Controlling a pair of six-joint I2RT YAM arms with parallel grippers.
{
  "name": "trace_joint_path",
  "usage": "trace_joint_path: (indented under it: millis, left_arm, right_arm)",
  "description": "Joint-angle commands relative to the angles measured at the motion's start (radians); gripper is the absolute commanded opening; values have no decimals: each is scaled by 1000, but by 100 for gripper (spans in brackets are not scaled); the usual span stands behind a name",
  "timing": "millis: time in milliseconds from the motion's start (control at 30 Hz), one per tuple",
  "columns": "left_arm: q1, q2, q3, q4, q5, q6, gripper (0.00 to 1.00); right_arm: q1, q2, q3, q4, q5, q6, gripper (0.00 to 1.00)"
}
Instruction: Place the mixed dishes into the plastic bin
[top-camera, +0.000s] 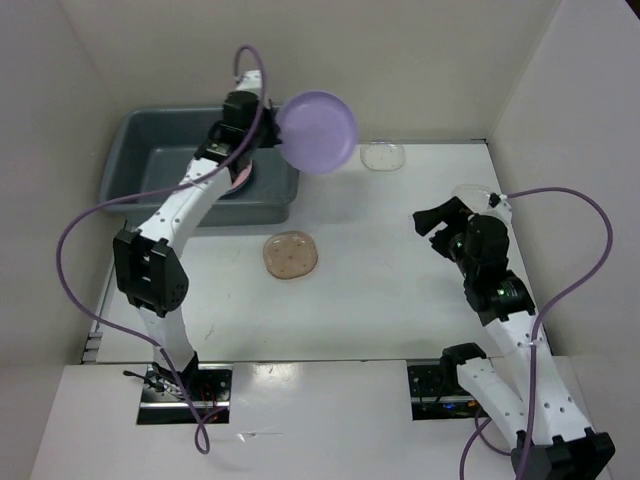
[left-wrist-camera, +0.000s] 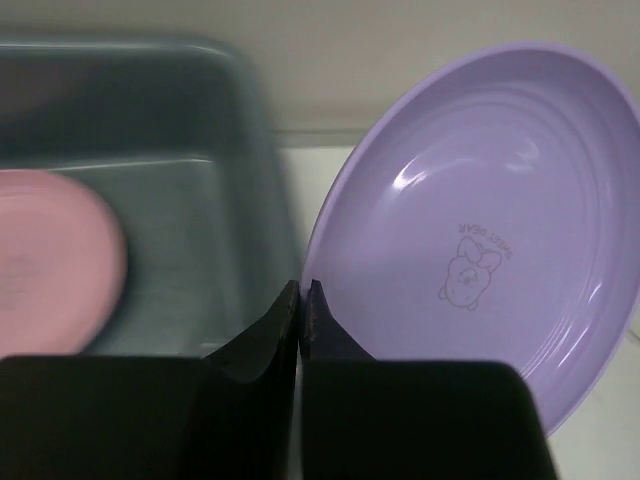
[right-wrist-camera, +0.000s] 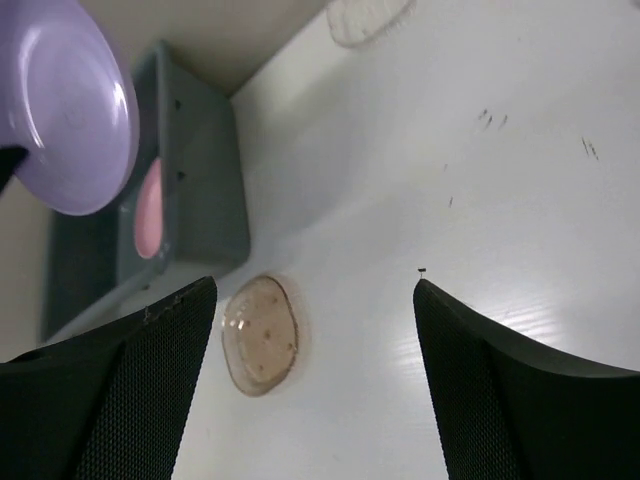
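Left tool (left-wrist-camera: 301, 292) pinches lavender plate (left-wrist-camera: 480, 220) at its rim, beside bin (left-wrist-camera: 215, 215).

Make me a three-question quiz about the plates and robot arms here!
1. Where is the round pink plastic plate? A) in the large dark gray plastic bin B) on the table C) on a shelf
2. What colour is the round plastic plate in the left fingers? A) blue B) lavender C) green
3. The right fingers are: A) spread open B) shut on a cup C) shut on a plate
Answers: 1 A, it lies inside the bin. 2 B, the lavender plate is pinched at its rim. 3 A, there is a wide gap between them.
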Motion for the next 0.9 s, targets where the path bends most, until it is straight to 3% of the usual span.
trace_joint_path:
  millis: [0,233,400,700,867]
  left_arm:
    - [157,-29,35,25,-69,7,0]
    - [357,-9,-66,78,-200,79,0]
    - [423,54,-104,91,-280,122,0]
    - [443,190,-113,72,-297,123,0]
    - [443,237,-80,57,-283,93,14]
  right_arm:
    - [7,-73,8,50,89,35,85]
    - [7,-102,-12,59,80,44,91]
    - [7,-124,-32,59,70,65,90]
    - [7,-142,-32,28,70,65,90]
    - [-2,-161,-32,10,70,65,91]
